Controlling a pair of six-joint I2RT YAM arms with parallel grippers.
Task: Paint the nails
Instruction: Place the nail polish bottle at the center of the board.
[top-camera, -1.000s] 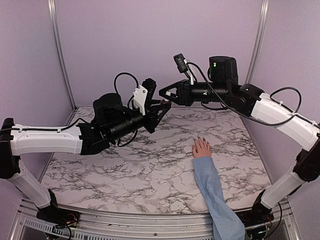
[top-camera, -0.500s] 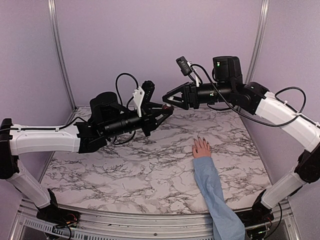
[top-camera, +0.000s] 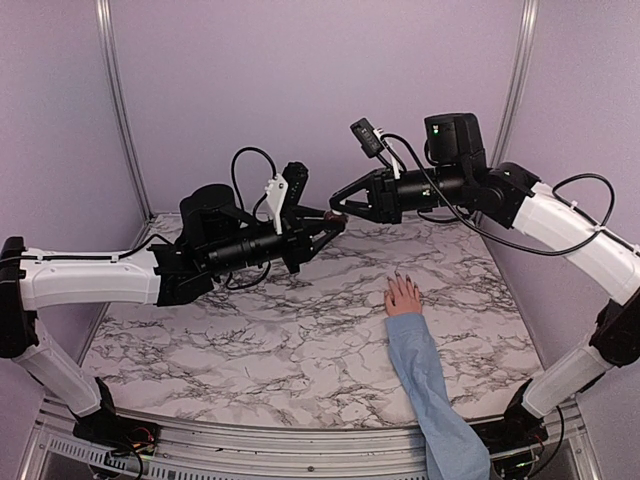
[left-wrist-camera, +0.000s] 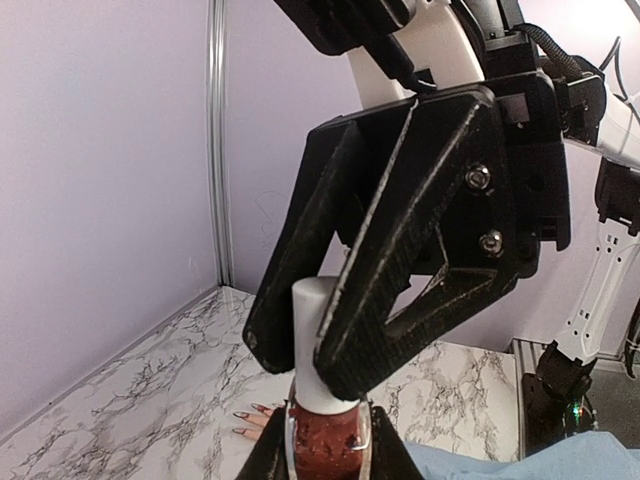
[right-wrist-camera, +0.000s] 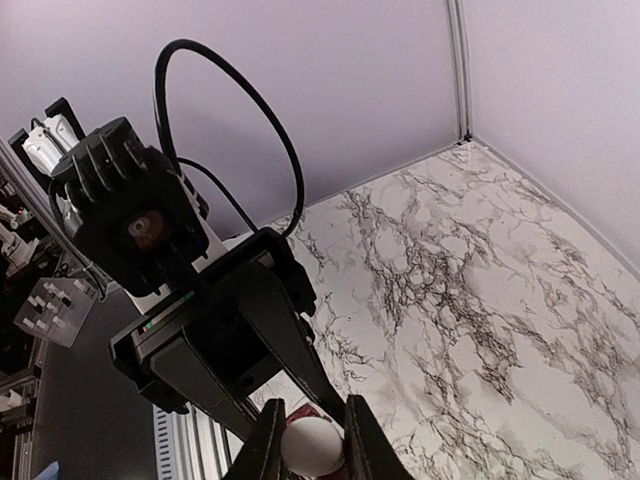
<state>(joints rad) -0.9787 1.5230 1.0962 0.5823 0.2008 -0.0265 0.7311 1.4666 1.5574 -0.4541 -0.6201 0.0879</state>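
Lab booth: lilac walls (top-camera: 300, 80), aluminium posts (left-wrist-camera: 216, 120).

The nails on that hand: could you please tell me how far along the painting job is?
Done: the left end effector holds the polish bottle in the air. In hand: the right end effector clamps its white cap, apparently to open it. Left: all painting; the hand lies flat on the table, nothing touching the nails.

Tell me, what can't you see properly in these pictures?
- Nails: too small in the top view to tell if painted; in the left wrist view the bottle hides part of the hand.
- Bottle: its bottom is cut off by the left wrist view's lower edge.
- Any brush: hidden inside the white cap pinched by the right claw.
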